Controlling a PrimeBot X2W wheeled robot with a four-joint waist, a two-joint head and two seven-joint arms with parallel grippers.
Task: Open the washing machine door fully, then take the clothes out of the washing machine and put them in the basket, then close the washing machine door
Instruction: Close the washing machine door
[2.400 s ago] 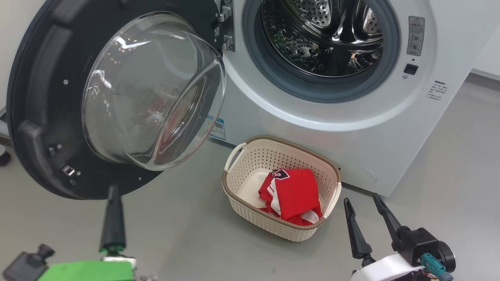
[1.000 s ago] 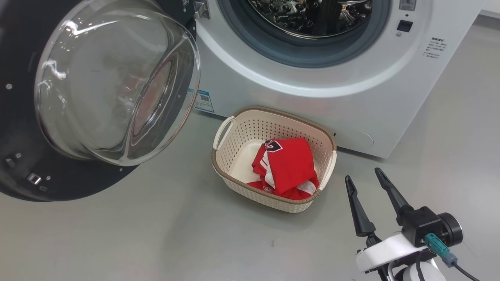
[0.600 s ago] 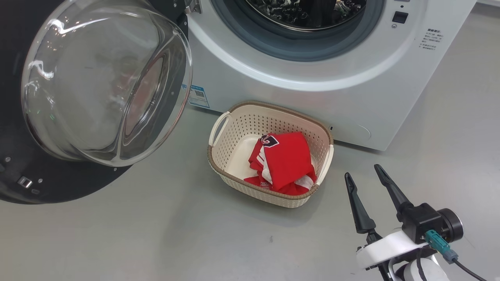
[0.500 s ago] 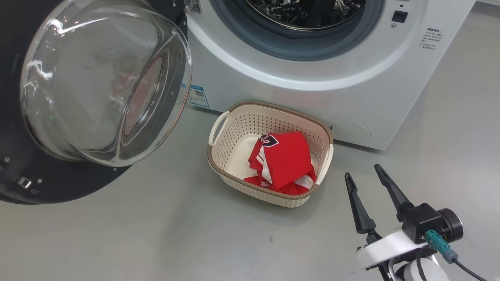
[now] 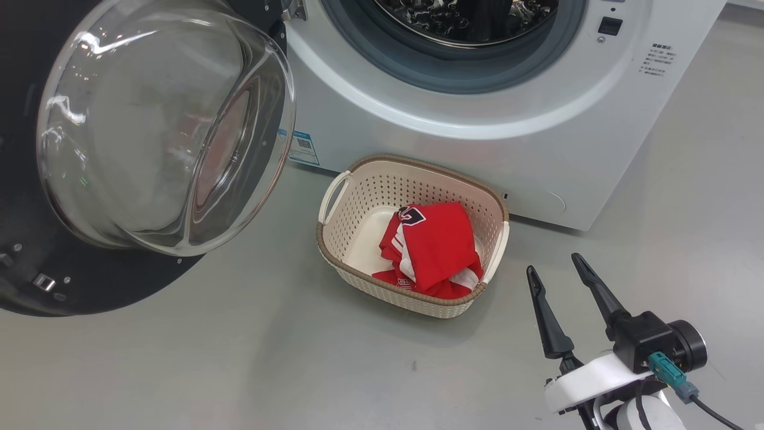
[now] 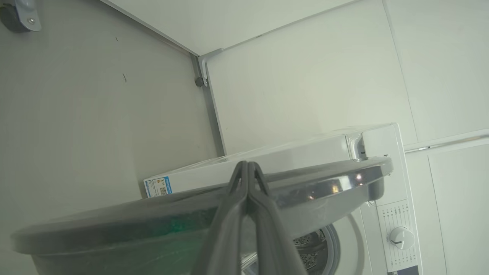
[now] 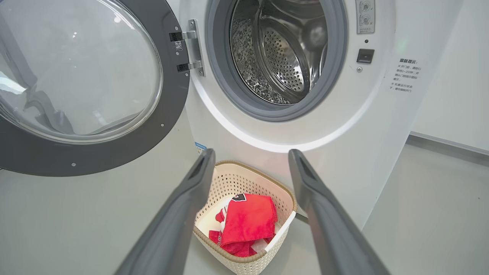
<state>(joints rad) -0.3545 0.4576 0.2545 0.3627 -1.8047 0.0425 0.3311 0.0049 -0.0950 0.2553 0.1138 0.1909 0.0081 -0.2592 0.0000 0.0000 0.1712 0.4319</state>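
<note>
Both tools hold nothing: the right tool point(image 5: 553, 263) hangs low over the floor, fingers spread wide; the left tool point(image 6: 247, 164) has its fingers pressed together. The washing machine point(image 5: 477, 149) stands with the washing machine door point(image 5: 149, 137) swung out, the basket point(image 5: 382, 292) on the floor before it, the clothes point(image 5: 433, 251) lying inside the basket. Emptying looks done; closing the door remains. The drum's bottom hides behind the rubber ring, and whether the left tool touches the door's rim is unclear.
</note>
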